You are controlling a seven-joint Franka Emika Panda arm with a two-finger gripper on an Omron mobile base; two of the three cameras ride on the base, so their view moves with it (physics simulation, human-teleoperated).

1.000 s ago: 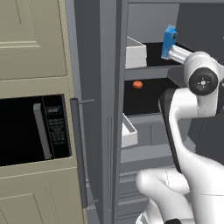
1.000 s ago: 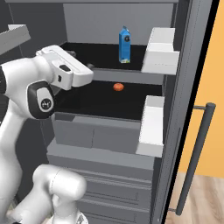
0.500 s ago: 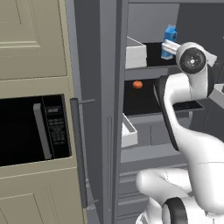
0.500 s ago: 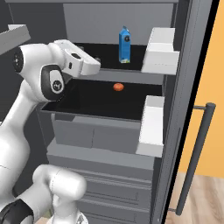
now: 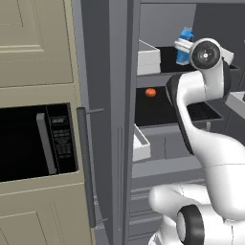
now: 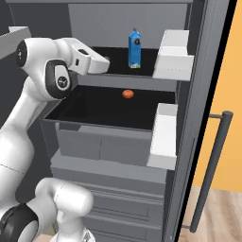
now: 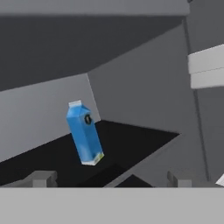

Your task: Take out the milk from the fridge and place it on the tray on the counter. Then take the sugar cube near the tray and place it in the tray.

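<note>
The milk (image 7: 85, 133) is being approached; the gripper (image 7: 111, 178), spread and empty, must be advanced around it on the fridge (image 6: 142, 80) shelf.

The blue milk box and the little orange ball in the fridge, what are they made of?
The milk looks like smooth printed carton card: flat sides, folded gabled top, a small dark round spot like a cap. The orange ball is too small to tell; its round, plain matte look could be a fruit. The shelf beneath it looks dark, smooth and hard, maybe plastic or glass.
</note>
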